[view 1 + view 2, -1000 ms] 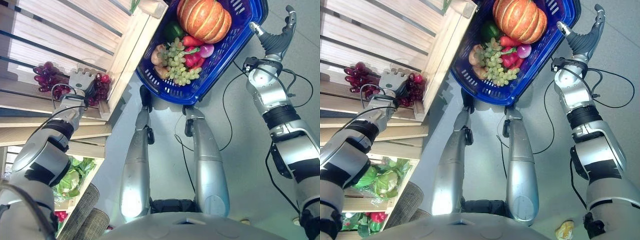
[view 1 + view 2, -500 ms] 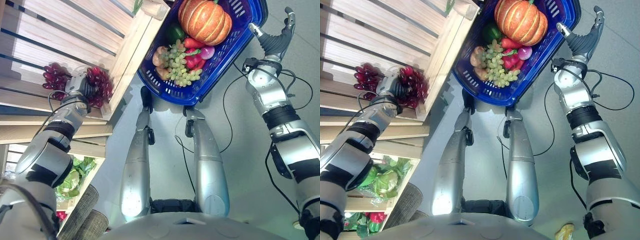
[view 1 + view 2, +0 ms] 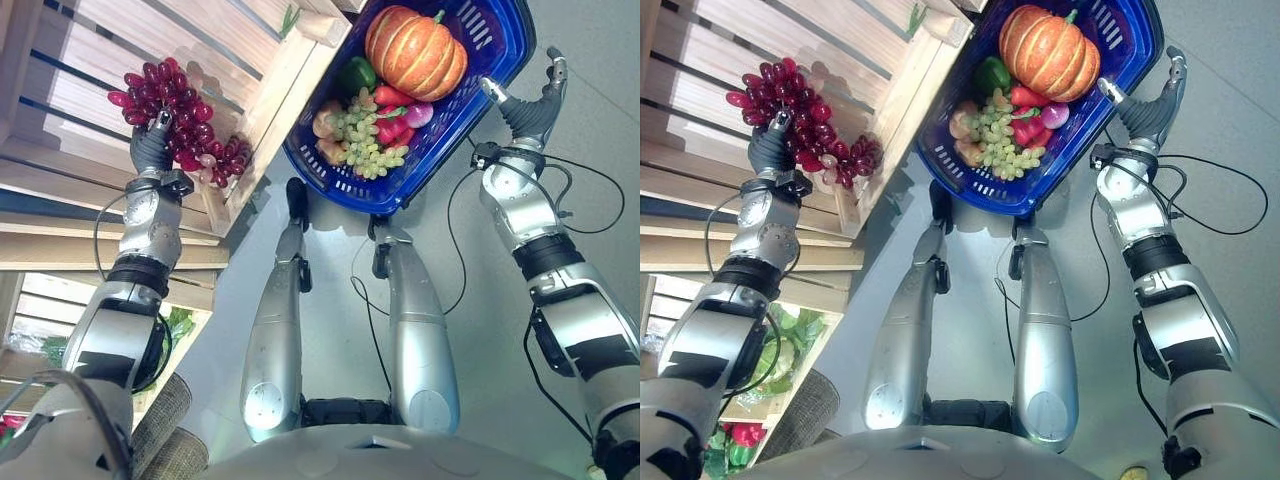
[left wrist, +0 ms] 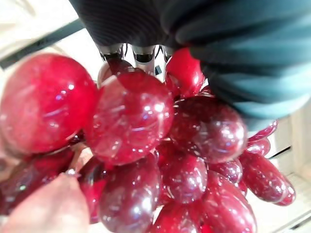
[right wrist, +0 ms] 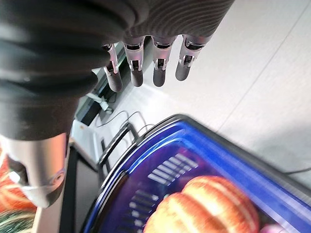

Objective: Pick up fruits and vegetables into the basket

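Observation:
My left hand (image 3: 150,148) is shut on a bunch of red grapes (image 3: 182,122) and holds it up in front of the wooden crate (image 3: 270,80). The grapes hang down toward the crate's corner; up close the berries (image 4: 131,121) crowd against my fingers (image 4: 137,52). The blue basket (image 3: 497,55) carries an orange pumpkin (image 3: 415,50), green grapes (image 3: 365,138), red peppers (image 3: 392,112) and a green pepper (image 3: 355,76). My right hand (image 3: 530,105) is open beside the basket's right rim (image 5: 218,145), fingers (image 5: 146,68) straight.
Slatted wooden shelves (image 3: 60,250) run down the left side. A lower shelf holds leafy greens (image 3: 775,365) and something red (image 3: 740,435). A woven grey container (image 3: 160,425) stands at the lower left. Grey floor lies to the right.
My left hand has closed on the red grapes and lifted them off the crate, up and slightly right. The right hand and basket have barely moved.

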{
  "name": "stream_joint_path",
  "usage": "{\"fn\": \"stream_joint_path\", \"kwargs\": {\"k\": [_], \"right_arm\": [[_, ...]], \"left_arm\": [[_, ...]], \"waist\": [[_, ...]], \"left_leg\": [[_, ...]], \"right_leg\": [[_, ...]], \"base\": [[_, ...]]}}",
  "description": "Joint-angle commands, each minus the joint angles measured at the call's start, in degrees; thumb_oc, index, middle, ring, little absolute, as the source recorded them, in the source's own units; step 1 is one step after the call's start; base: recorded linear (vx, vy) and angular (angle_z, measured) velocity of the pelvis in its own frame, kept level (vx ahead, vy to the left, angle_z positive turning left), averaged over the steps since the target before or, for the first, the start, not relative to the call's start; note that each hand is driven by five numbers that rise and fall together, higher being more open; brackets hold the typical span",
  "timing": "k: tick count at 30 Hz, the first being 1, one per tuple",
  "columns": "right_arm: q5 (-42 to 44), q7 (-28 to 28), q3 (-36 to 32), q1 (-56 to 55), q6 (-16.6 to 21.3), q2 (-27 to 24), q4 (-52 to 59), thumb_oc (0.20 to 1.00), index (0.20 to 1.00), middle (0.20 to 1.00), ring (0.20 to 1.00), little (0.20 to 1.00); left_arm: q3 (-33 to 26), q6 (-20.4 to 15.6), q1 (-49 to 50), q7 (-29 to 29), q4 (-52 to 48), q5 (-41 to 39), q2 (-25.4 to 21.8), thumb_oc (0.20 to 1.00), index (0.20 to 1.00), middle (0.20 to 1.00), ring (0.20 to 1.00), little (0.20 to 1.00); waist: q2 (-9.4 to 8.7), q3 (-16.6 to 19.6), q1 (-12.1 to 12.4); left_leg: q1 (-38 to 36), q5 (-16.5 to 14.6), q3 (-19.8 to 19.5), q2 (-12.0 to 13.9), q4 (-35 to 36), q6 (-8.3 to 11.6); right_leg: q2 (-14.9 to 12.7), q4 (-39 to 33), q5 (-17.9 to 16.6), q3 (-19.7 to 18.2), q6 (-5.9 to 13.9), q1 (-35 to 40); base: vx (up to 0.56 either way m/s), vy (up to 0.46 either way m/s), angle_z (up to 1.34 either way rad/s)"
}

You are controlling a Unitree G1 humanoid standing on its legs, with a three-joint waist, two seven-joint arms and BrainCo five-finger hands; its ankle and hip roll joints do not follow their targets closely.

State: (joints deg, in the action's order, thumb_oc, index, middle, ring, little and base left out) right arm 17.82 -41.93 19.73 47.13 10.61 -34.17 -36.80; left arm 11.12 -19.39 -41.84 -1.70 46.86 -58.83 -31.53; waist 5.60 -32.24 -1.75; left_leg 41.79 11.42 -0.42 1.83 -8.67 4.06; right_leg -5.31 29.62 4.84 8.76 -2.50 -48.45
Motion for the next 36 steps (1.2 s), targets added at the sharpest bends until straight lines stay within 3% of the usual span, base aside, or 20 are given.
{"fn": "stream_joint_path", "kwargs": {"k": [1,7,15,24,29,36], "right_arm": [[-3.13,1.83,-1.70,-2.62,4.28,0.83,4.46,1.000,1.000,1.000,1.000,1.000],[-8.45,5.46,-1.14,-5.51,5.87,1.08,12.48,1.000,1.000,1.000,1.000,1.000],[-13.16,12.25,-0.77,-8.44,7.49,2.92,23.28,1.000,1.000,1.000,1.000,1.000],[-12.17,22.56,1.98,-7.66,7.19,4.01,31.33,1.000,1.000,1.000,1.000,1.000],[-7.20,29.68,4.72,-5.88,4.75,3.64,34.81,1.000,1.000,1.000,1.000,1.000],[2.41,35.16,7.71,-4.04,1.99,4.69,35.26,1.000,1.000,1.000,1.000,1.000]], "left_arm": [[-4.32,-7.39,-0.61,3.45,-1.70,-5.43,-0.21,0.200,0.200,0.200,0.200,0.200],[-5.37,-10.75,-0.40,6.69,-8.15,-6.78,0.08,0.200,0.200,0.200,0.200,0.200],[-4.89,-13.49,0.77,7.90,-19.92,1.00,3.24,0.200,0.200,0.200,0.200,0.200],[-1.03,-9.61,0.05,6.80,-32.93,8.78,4.86,0.200,0.200,0.200,0.200,0.200],[2.40,-6.22,-0.76,9.22,-37.92,9.71,4.86,0.200,0.200,0.200,0.200,0.200],[6.10,-5.96,-2.48,12.97,-41.36,10.20,5.13,0.200,0.200,0.200,0.200,0.200]], "waist": [[-1.83,2.44,-0.17],[-2.04,2.44,-0.59],[-2.11,2.44,-0.69],[-2.38,2.44,-0.50],[-2.77,2.44,-0.30],[-3.13,2.44,0.06]], "left_leg": [[-0.53,-9.20,1.85,-3.23,-6.95,-1.22],[-0.78,-9.54,2.19,-3.07,-7.03,-1.17],[-1.35,-9.57,2.49,-3.19,-6.52,-1.27],[-1.73,-9.11,2.90,-3.29,-5.81,-1.41],[-2.12,-8.72,3.09,-3.29,-5.40,-1.55],[-2.57,-8.29,3.06,-3.24,-4.95,-1.61]], "right_leg": [[1.92,-9.67,-4.85,-2.66,6.50,4.01],[1.62,-9.98,-4.52,-2.79,6.58,4.53],[1.24,-10.59,-4.48,-2.72,6.76,5.46],[0.85,-11.78,-5.00,-2.31,6.68,6.38],[0.79,-12.55,-5.60,-1.99,6.68,7.19],[0.75,-13.02,-6.15,-1.69,6.57,7.81]], "base": [[0.00,0.000,0.00],[0.00,0.000,0.00],[0.00,0.000,0.00],[0.00,-0.004,0.00],[0.00,-0.022,-0.01],[0.00,-0.009,0.00]]}}
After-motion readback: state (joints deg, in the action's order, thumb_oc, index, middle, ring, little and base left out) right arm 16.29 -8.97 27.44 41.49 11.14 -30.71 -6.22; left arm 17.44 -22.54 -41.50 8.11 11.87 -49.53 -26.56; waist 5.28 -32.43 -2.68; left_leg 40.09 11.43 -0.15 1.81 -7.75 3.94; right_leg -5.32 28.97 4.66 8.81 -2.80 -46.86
